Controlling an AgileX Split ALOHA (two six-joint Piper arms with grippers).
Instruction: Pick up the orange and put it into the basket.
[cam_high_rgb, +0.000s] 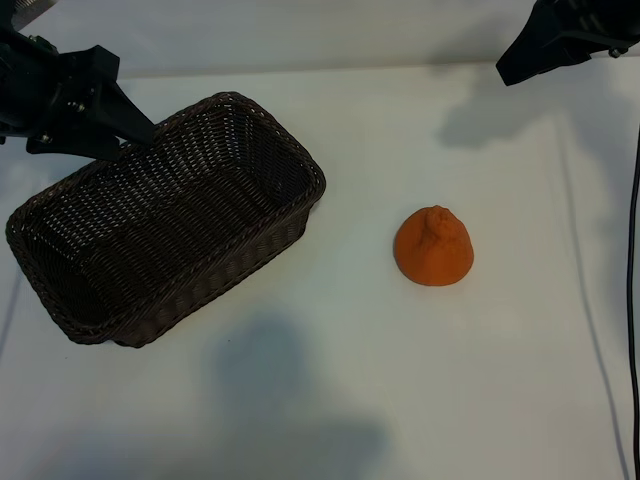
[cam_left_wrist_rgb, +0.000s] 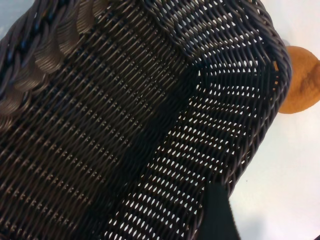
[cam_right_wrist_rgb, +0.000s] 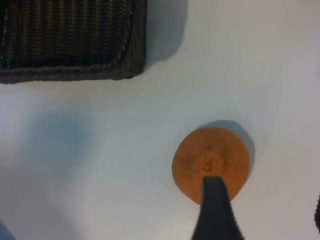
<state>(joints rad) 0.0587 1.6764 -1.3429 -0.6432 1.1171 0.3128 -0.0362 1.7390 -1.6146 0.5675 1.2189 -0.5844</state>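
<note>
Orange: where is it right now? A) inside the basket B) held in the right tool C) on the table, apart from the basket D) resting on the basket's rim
C: the orange sits on the white table, clear of the basket, with no tool on it.

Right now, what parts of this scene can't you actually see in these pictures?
- Exterior view: the right gripper is cut off by the top edge; only a dark tip shows.
- Exterior view: the left gripper covers part of the wicker basket rim.
- Left wrist view: the basket's wall hides most of the orange.
- Right wrist view: one dark finger covers the orange's near edge; the basket runs off the top edge.
</note>
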